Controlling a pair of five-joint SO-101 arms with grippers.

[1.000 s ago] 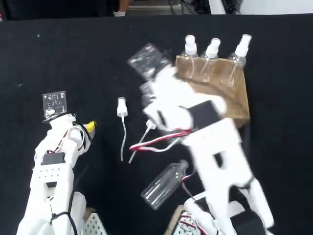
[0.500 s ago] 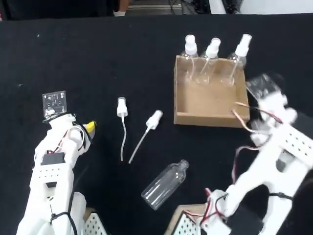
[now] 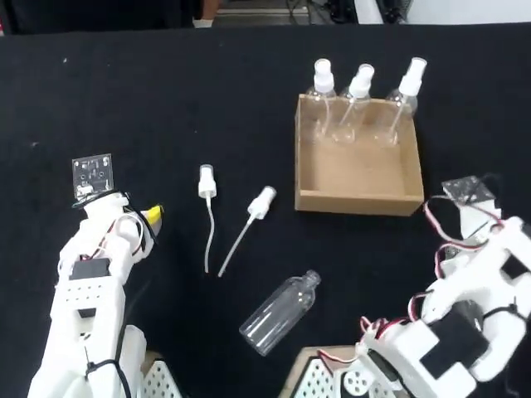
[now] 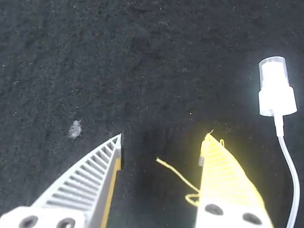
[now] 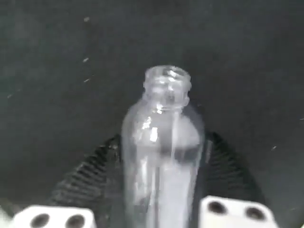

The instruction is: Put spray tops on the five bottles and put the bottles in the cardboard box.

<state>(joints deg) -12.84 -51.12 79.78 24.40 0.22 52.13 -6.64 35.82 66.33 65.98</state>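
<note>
Black table (image 3: 166, 108) | cardboard box (image 3: 357, 201) on it | white strip (image 3: 431, 10) past far edge

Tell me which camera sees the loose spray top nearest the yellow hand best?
The high view: it shows the whole spray top, white head and full thin tube, lying flat. The left wrist view shows its head close up, but the tube runs off the edge.

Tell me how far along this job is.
Done: three capped bottles stand in the box. In hand: the right gripper is opening around a topless bottle. Left: that bottle and the lying bottle need the two loose tops, then boxing. The left gripper is open and empty.
</note>
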